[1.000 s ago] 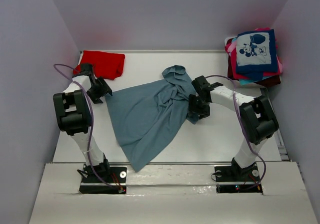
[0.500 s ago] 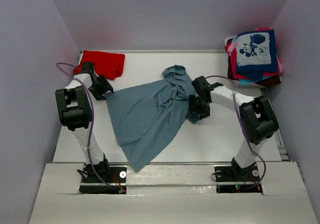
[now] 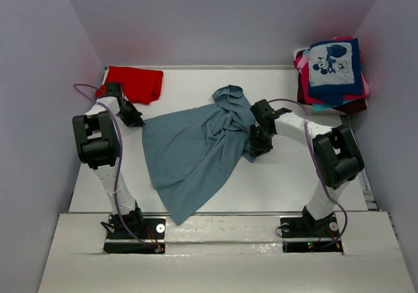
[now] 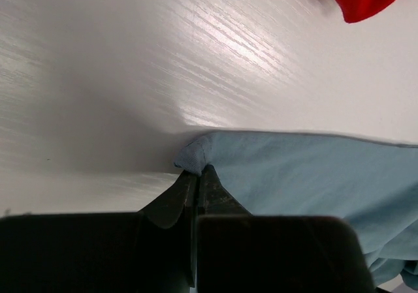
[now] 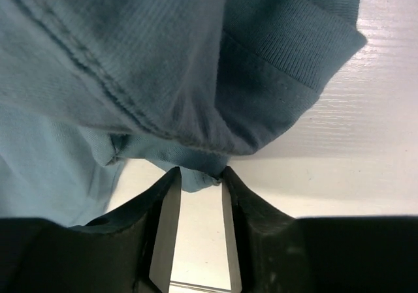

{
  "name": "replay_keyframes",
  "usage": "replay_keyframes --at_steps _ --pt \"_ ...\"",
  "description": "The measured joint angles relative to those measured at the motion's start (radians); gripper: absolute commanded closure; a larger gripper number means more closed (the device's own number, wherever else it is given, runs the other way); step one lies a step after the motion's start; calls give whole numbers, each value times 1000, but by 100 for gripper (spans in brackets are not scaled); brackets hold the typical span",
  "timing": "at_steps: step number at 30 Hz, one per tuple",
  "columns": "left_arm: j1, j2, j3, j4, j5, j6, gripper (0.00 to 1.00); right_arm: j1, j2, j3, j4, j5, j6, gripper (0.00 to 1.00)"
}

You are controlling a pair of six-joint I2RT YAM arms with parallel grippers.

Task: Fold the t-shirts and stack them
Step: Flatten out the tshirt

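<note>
Where the table (image 3: 294, 175) is widest, near its middle, the grey-blue t-shirt (image 3: 189, 153) lies spread out but crumpled. 1 long corner trails toward the near edge and a bunched part is heaped toward the far side.

The left gripper (image 3: 134, 120) sits low at the shirt's left corner. In its wrist view the left gripper (image 4: 198, 171) has its jaws pressed together, with a small nub of the blue cloth (image 4: 300, 175) pinched at the tips.

The right gripper (image 3: 255, 143) is at the shirt's right edge, beside the bunched part. From its own camera, the right gripper (image 5: 199, 175) has its 2 fingers standing a little apart, and a folded hem of the shirt (image 5: 130, 58) hangs between the tips. I cannot tell whether they are biting the cloth.

A red t-shirt (image 3: 136, 82) lies folded at the far left corner, just beyond the left arm. At the far right, well apart from it, a stack of t-shirts (image 3: 307, 91) sits with a navy mouse-print t-shirt (image 3: 333, 64) on top.
</note>
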Motion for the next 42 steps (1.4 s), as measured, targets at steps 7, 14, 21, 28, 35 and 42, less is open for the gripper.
replay_keyframes --at_steps 7,14,21,28,35,42 --pt "0 3 6 -5 -1 0 94 0 8 1 -2 1 1 78" --pt "5 13 24 -16 -6 -16 94 0 -7 11 -52 36 6 85" --pt "14 56 97 -41 -18 -23 94 0 -127 12 -143 103 32 93" --pt "37 76 143 -62 -31 -26 94 -8 -222 6 -180 124 54 85" --pt "38 80 143 -65 -32 -26 94 -8 -166 -4 -162 115 58 47" --pt "40 80 143 -65 -31 -26 94 -8 -41 -4 -105 104 40 55"
